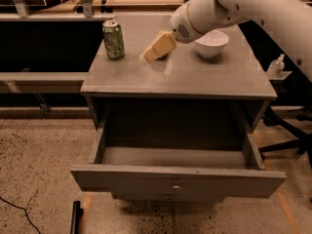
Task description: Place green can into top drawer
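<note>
The green can (pixel 113 39) stands upright at the back left of the grey cabinet top (pixel 195 79). The top drawer (pixel 175 179) is pulled wide open below, and its grey inside (pixel 175 156) holds nothing. My gripper (pixel 149 56), tan at the end of the white arm (pixel 209 11), hovers over the cabinet top a short way right of the green can and apart from it. It holds nothing that I can see.
A white bowl (pixel 211 43) sits at the back right of the cabinet top. A small white bottle (pixel 276 66) stands on a ledge to the right. A black chair base (pixel 292 126) is on the floor at right, and a black bar (pixel 75 217) lies on the floor at front left.
</note>
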`<control>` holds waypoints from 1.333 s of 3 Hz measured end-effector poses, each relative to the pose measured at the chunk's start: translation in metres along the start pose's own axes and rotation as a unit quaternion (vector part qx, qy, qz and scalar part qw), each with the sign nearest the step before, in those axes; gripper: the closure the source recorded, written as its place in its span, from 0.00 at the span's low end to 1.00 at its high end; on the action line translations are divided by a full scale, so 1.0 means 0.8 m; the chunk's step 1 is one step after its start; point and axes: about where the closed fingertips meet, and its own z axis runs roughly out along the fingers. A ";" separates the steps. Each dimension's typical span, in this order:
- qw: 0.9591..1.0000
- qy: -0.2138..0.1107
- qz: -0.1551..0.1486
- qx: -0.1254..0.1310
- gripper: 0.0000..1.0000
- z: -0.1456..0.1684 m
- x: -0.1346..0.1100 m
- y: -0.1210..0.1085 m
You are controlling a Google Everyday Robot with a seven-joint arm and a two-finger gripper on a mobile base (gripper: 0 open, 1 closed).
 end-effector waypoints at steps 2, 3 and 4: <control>1.000 -0.012 0.025 0.012 0.00 0.019 -0.005 -0.007; 0.998 -0.035 0.049 0.017 0.00 0.049 -0.024 -0.019; 0.997 -0.059 0.055 -0.002 0.00 0.083 -0.049 -0.020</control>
